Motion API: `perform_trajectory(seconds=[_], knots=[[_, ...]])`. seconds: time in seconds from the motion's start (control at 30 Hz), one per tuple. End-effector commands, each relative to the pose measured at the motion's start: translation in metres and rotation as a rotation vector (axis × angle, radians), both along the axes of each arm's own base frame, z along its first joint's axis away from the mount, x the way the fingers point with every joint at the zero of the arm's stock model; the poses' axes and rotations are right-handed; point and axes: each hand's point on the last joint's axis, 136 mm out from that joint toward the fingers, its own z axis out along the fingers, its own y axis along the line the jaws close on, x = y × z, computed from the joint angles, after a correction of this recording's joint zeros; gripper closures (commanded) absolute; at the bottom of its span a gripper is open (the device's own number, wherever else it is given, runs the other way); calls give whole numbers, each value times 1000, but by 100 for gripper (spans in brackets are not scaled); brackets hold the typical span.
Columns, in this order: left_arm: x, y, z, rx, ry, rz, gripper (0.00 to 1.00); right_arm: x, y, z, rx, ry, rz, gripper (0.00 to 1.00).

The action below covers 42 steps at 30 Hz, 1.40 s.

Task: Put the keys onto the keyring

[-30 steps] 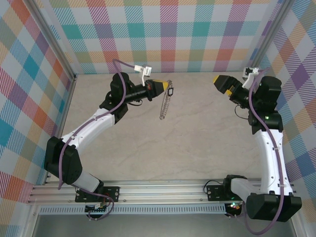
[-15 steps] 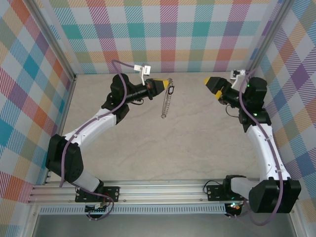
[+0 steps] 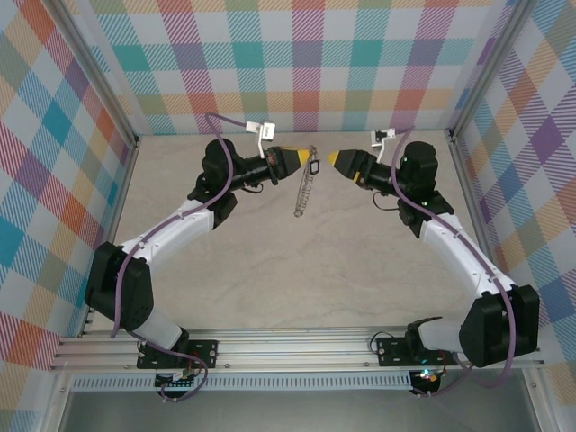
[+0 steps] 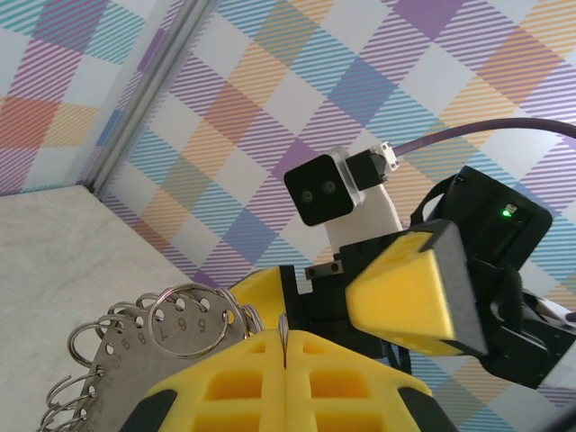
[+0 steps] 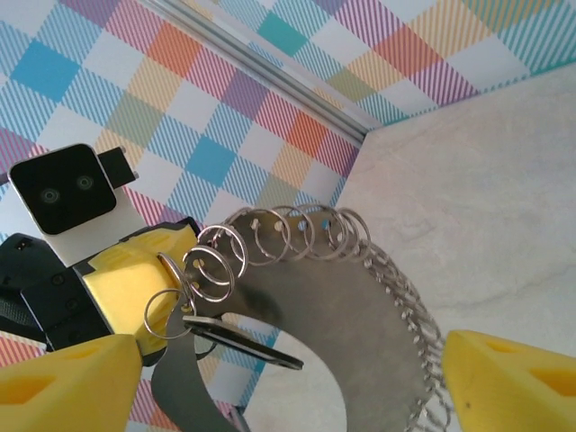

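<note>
The keyring (image 3: 304, 191) is a flat grey hoop edged with several small split rings, hanging above the table. My left gripper (image 3: 292, 159) is shut on its top edge; in the left wrist view the yellow fingertips (image 4: 284, 337) pinch a thin ring, with the numbered plate (image 4: 126, 346) to their left. A small dark key (image 3: 313, 166) hangs at the hoop's top. My right gripper (image 3: 335, 160) faces it from the right. In the right wrist view the right gripper (image 5: 288, 387) is open, its fingers on either side of the keyring (image 5: 369, 315), with the key (image 5: 238, 339) between them.
Checked walls close in the back and both sides, with metal posts in the corners (image 3: 133, 137). The pale tabletop (image 3: 297, 279) lies below the hanging hoop. The two grippers stand tip to tip, close together, at the back middle.
My right arm has swung left across the table until its fingers nearly reach the keyring. The left gripper with the keyring has hardly moved.
</note>
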Motion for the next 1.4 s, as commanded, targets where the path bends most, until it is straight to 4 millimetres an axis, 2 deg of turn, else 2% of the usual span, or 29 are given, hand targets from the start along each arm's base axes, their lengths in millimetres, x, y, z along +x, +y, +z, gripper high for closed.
perform_trajectory(seconds=[0.0, 0.1, 0.27, 0.53, 0.77, 0.93, 1.23, 1.37], knots=[[-16, -3, 22, -57, -75, -59, 100, -6, 0, 23, 30, -120, 9, 21], [-17, -4, 24, -66, -75, -74, 100, -8, 2, 20, 41, -121, 27, 30], [-18, -5, 24, -69, -71, -87, 100, -9, 9, 21, 64, -132, 53, 38], [-16, -6, 22, -65, -67, -81, 100, -24, 33, 24, 78, -156, 143, 42], [-15, -6, 24, -66, -69, -77, 100, -30, 45, 10, 71, -135, 179, 51], [-14, -6, 23, -67, -68, -75, 100, -32, 50, 5, 71, -125, 201, 64], [-13, -6, 24, -67, -69, -72, 100, -36, 54, 1, 64, -120, 230, 80], [-12, -6, 24, -69, -69, -64, 100, -39, 55, -3, 61, -113, 239, 90]])
